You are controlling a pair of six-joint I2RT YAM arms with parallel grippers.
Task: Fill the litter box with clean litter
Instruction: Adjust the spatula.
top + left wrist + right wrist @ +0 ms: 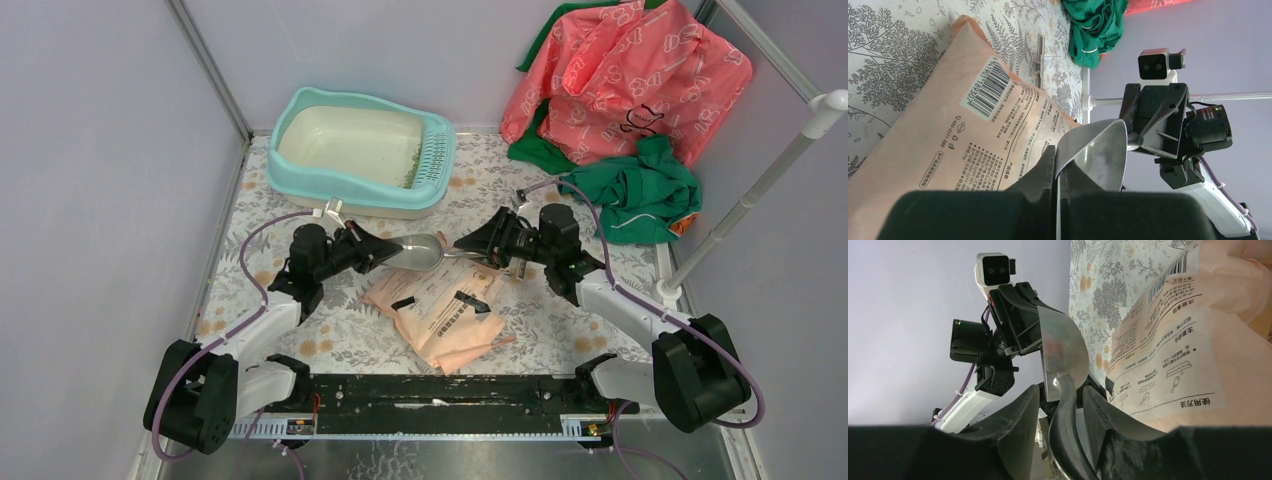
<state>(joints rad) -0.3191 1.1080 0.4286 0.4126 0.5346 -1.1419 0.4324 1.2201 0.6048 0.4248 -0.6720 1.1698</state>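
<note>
The light-teal litter box (300, 182) stands at the back left, with a thin streak of green clean litter (411, 168) by its grille. A grey metal scoop (420, 250) hangs between both arms above the peach paper bag (450, 320). My left gripper (385, 250) is shut on the rim of the scoop's bowl (1100, 150), as the left wrist view shows at the left gripper (1060, 150). My right gripper (1060, 395) straddles the scoop's handle (1065, 430), with a gap on each side. The bowl (1060, 347) looks empty.
A pink printed cloth (630, 75) and a green garment (640, 190) are heaped at the back right. A white pole (750, 200) leans along the right side. Grey walls close in left and back. Black clips (470, 297) sit on the bag.
</note>
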